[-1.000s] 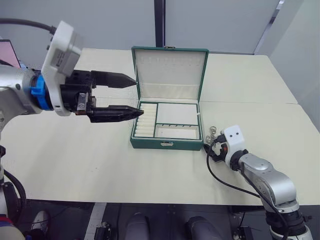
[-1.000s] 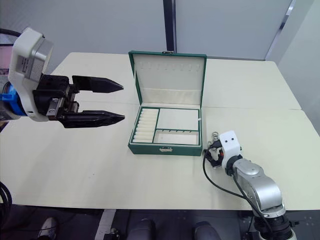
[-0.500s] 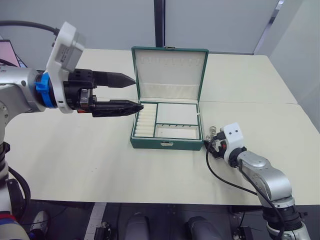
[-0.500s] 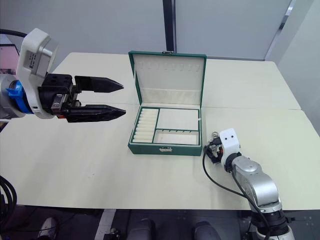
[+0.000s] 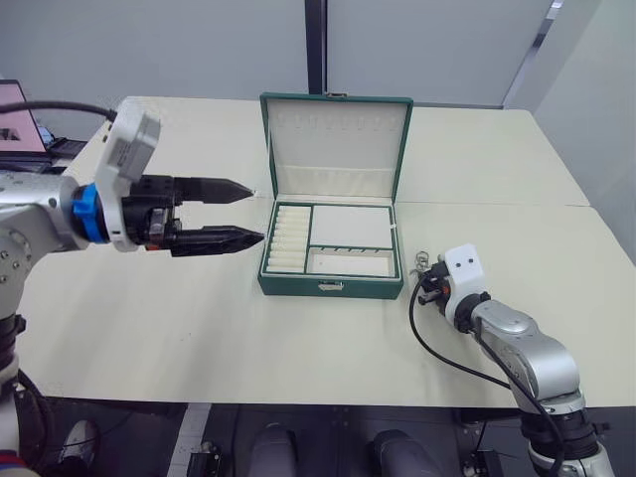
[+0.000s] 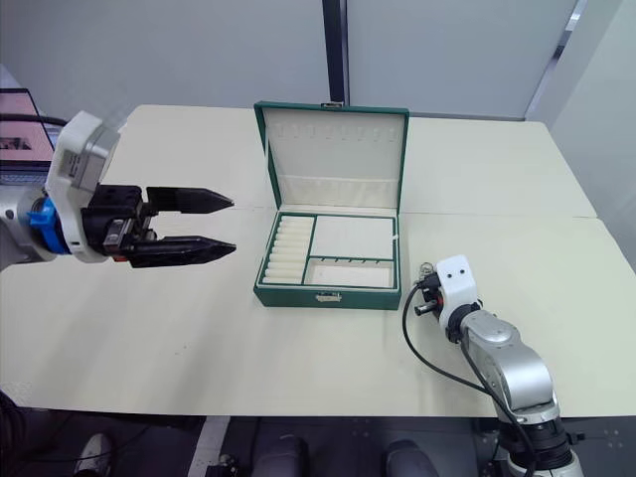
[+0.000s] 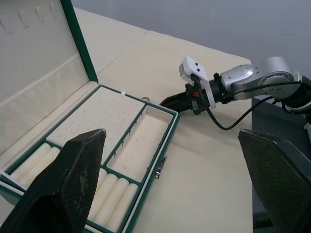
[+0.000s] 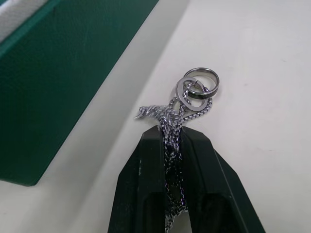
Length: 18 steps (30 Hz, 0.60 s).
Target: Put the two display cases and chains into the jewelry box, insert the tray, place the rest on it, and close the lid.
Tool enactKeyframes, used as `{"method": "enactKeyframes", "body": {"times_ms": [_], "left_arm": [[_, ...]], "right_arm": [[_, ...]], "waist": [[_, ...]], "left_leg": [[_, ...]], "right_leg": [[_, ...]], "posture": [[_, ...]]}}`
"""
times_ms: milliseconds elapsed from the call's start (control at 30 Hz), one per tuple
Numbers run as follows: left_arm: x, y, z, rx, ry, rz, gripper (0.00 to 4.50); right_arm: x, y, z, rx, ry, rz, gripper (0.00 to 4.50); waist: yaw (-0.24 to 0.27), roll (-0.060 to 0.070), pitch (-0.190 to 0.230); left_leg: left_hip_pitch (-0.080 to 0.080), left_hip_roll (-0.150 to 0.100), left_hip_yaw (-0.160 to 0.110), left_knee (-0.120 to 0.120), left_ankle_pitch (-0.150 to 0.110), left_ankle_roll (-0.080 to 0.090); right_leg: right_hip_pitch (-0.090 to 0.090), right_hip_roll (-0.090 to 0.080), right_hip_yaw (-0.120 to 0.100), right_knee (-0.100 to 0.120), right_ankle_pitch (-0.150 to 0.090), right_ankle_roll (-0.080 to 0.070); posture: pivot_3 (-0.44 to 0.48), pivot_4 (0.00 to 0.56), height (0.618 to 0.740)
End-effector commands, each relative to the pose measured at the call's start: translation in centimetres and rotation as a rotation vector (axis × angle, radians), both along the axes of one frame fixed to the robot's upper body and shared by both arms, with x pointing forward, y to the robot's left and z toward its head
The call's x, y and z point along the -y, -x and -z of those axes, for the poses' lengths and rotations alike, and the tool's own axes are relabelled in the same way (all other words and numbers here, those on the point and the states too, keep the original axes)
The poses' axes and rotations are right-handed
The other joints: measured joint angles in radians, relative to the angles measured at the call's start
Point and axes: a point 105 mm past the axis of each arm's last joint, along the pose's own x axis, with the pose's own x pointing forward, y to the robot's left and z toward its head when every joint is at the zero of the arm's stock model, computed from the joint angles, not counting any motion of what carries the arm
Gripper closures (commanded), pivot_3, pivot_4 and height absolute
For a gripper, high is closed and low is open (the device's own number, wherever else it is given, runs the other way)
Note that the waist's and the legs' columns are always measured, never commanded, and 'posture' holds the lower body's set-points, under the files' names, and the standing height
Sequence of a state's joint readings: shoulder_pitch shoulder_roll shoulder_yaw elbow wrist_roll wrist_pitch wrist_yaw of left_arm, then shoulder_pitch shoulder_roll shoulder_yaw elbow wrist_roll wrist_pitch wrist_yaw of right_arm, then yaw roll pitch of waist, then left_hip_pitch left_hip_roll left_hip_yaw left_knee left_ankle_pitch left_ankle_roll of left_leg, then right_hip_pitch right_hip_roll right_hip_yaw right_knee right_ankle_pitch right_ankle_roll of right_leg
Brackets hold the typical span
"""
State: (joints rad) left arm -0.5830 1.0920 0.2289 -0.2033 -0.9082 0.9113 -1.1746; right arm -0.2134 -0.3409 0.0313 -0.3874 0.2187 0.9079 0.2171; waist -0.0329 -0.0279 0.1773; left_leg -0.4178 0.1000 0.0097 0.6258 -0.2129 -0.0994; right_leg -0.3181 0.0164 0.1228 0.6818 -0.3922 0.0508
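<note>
The dark green jewelry box (image 5: pixel 331 284) stands mid-table with its lid (image 5: pixel 336 149) upright. The tray (image 5: pixel 353 227), with ring rolls and cream compartments, sits inside it. Just right of the box's front corner, a silver chain (image 8: pixel 182 104) with rings lies on the table. My right gripper (image 8: pixel 170 133) is shut on the chain, whose links are pinched between the black fingers (image 8: pixel 146 184). The same gripper (image 5: pixel 427 288) rests low on the table. My left gripper (image 5: pixel 256 213) hovers open to the left of the box, holding nothing. The display cases are out of view.
The cream table (image 5: pixel 199 318) has a seam running across at the box's right. A black cable (image 5: pixel 437 353) trails from my right wrist over the table. The near table edge is close behind my right arm.
My right gripper has closed on the chain beside the box. My left arm has drawn back to the left and lower, away from the box, still open.
</note>
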Motion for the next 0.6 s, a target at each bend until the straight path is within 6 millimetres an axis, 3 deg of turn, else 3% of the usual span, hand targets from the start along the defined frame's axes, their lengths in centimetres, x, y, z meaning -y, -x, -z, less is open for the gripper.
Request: {"method": "enactKeyframes", "body": {"times_ms": [33, 600], "left_arm": [[-0.4, 0.7, -0.5, 0.060, -0.011, 0.009, 0.00], [-0.8, 1.2, 1.4, 0.022, -0.004, -0.024, 0.00]], "right_arm": [[-0.4, 0.3, 0.4, -0.023, -0.015, -0.017, 4.45], [0.1, -0.1, -1.0, 0.025, -0.001, 0.003, 4.45]], "waist": [[0.000, 0.000, 0.000], [0.000, -0.001, -0.001]], "left_leg": [[0.000, 0.000, 0.000, 0.000, 0.000, 0.000], [0.000, 0.000, 0.000, 0.000, -0.001, 0.001]], "right_leg": [[0.000, 0.000, 0.000, 0.000, 0.000, 0.000], [0.000, 0.000, 0.000, 0.000, 0.000, 0.000]], "posture": [[0.000, 0.150, 0.740], [0.000, 0.150, 0.740]]}}
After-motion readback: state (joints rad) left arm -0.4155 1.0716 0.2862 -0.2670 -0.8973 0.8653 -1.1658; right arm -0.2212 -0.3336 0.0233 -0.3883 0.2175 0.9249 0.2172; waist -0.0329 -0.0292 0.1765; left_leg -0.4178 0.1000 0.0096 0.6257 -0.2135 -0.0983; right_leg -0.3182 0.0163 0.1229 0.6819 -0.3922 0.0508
